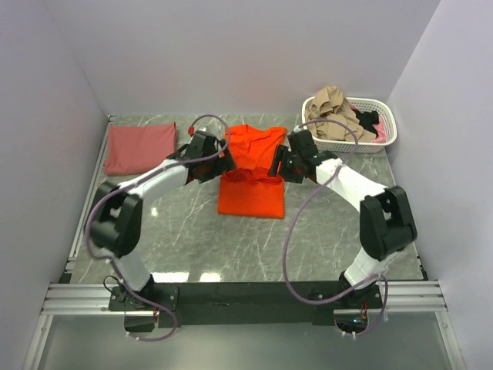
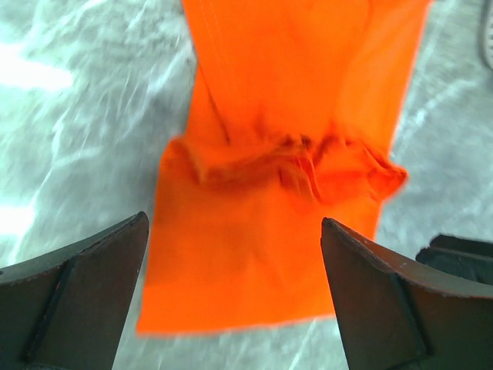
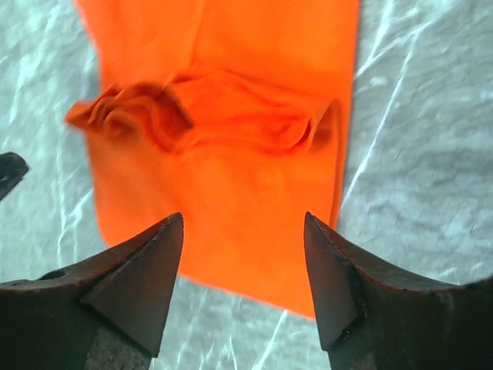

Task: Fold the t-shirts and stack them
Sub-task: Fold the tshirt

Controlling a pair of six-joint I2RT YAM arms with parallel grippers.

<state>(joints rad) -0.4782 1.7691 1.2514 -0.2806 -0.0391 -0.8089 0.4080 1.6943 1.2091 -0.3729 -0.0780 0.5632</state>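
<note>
1. Where the two arms meet over the middle of the worktop (image 1: 323,231), we see the left end effector (image 2: 235,223) spread wide and holding nothing.
2. The right end effector (image 3: 243,218) also stands open and empty.
3. Both hang over the orange-red t-shirt (image 1: 250,185), which lies partly folded with a rumpled ridge across its middle.
4. The brick-red t-shirt (image 1: 139,148) lies folded at the far left.
5. A white basket (image 1: 391,129) of clothes sits at the far right.
</note>
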